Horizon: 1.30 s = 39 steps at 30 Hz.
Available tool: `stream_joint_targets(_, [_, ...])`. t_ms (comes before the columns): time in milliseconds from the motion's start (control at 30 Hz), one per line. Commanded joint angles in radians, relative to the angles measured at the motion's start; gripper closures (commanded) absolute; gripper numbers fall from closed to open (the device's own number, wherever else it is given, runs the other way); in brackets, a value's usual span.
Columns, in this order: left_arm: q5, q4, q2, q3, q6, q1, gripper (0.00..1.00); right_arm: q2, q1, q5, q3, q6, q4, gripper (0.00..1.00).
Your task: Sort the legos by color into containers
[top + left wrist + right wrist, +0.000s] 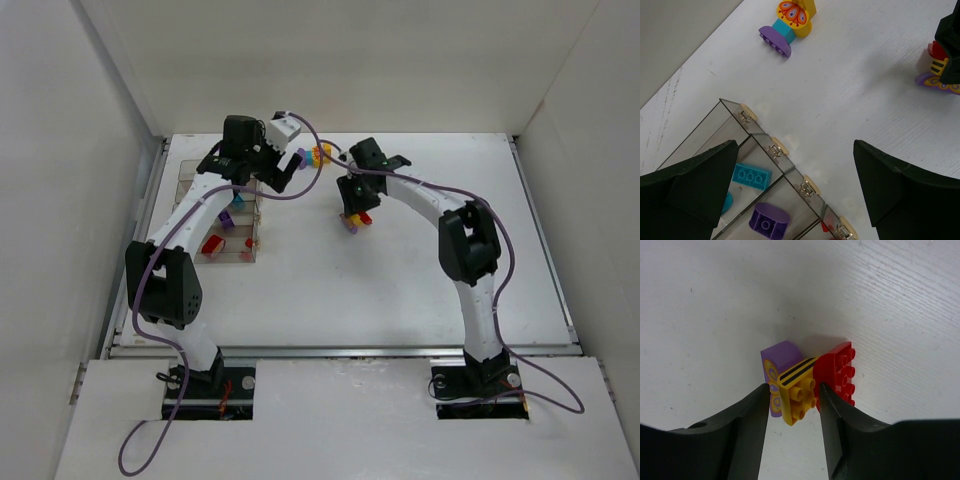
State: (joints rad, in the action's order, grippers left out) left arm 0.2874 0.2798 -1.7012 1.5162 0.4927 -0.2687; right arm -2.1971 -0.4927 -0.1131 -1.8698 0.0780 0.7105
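White tabletop (715,300) all round; right claw (792,396) down on it, fingers pressed either side of a yellow striped brick (799,376) — purple piece (777,356) wedged against one flank, red brick (837,371) touching the other. Pick-up step, by the look of it: next, a lift together with both neighbours, then a carry left to the bins (765,145). Left claw (795,192) spread wide above the bins' far end — teal brick (751,177) and purple brick (769,220) already inside.

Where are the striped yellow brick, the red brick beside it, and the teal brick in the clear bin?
striped yellow brick (799,392): right wrist view, studded top.
red brick (839,372): right wrist view, studded top.
teal brick (751,176): left wrist view, studded top.
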Motion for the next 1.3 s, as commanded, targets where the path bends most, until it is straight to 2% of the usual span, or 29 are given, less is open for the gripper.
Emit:
stream_joint_targets(0, [-0.002,-0.01,0.034,-0.005,-0.002,-0.004,0.0,-0.013,-0.01,-0.011,-0.046,-0.012,-0.003,0.51])
stream_joint_targets(67, [-0.013,-0.01,0.034,0.006,-0.002,-0.004,0.0,-0.023,-0.01,-0.011,-0.046,-0.012,-0.003,0.51])
stream_joint_targets(167, [-0.024,-0.01,0.034,0.015,-0.002,-0.004,0.0,-0.023,-0.01,-0.011,-0.037,-0.021,-0.003,0.63])
stream_joint_targets(200, [-0.024,-0.01,0.034,0.015,-0.002,-0.004,0.0,-0.023,-0.01,-0.02,-0.028,-0.021,-0.003,0.68])
stream_joint_targets(233, [-0.024,-0.01,0.034,0.015,-0.002,-0.004,0.0,-0.023,-0.01,-0.02,-0.028,-0.021,-0.003,0.81])
stream_joint_targets(300, [-0.024,-0.001,0.034,0.015,-0.002,-0.004,0.0,-0.023,-0.01,-0.02,-0.028,-0.021,-0.003,0.91])
stream_joint_targets(333, [-0.011,-0.001,0.034,0.015,0.009,-0.004,0.0,-0.012,-0.01,-0.029,-0.028,-0.021,-0.003,1.0])
stream_joint_targets(500, [0.024,0.042,0.034,0.015,0.067,-0.014,0.01,0.017,-0.01,-0.063,-0.051,-0.001,-0.003,1.0])
stream_joint_targets(600, [0.065,0.122,0.043,0.015,0.2,-0.041,0.02,0.027,-0.01,-0.097,-0.078,0.009,0.006,1.0])
stream_joint_targets(667, [0.125,0.174,0.072,0.006,0.348,-0.055,0.01,0.039,0.012,-0.135,-0.091,0.048,0.006,1.0])
stream_joint_targets(767, [0.221,0.239,0.115,-0.045,0.487,-0.055,0.01,0.083,0.022,-0.146,-0.1,0.104,-0.015,1.0])
stream_joint_targets(800, [0.248,0.249,0.139,-0.054,0.576,-0.055,0.01,0.094,0.022,-0.177,-0.1,0.118,-0.025,1.0])
stream_joint_targets(867, [0.307,0.259,0.155,-0.066,0.657,-0.066,0.01,0.112,0.022,-0.239,-0.1,0.143,-0.043,1.0])
stream_joint_targets(1067, [0.279,0.072,0.189,-0.135,0.855,-0.075,0.01,0.089,0.062,-0.416,-0.221,0.18,0.024,1.0])
stream_joint_targets(1167, [0.237,-0.08,0.262,-0.261,1.059,-0.075,0.01,0.089,0.085,-0.494,-0.233,0.23,0.012,1.0])
stream_joint_targets(1200, [0.237,-0.187,0.281,-0.334,1.125,-0.075,0.01,0.089,0.085,-0.516,-0.233,0.258,0.001,1.0])
stream_joint_targets(1233, [0.258,-0.233,0.297,-0.364,1.24,-0.075,0.01,0.089,0.085,-0.531,-0.242,0.27,-0.011,1.0])
stream_joint_targets(1267, [0.28,-0.278,0.319,-0.384,1.268,-0.075,0.01,0.089,0.094,-0.555,-0.255,0.27,-0.011,1.0])
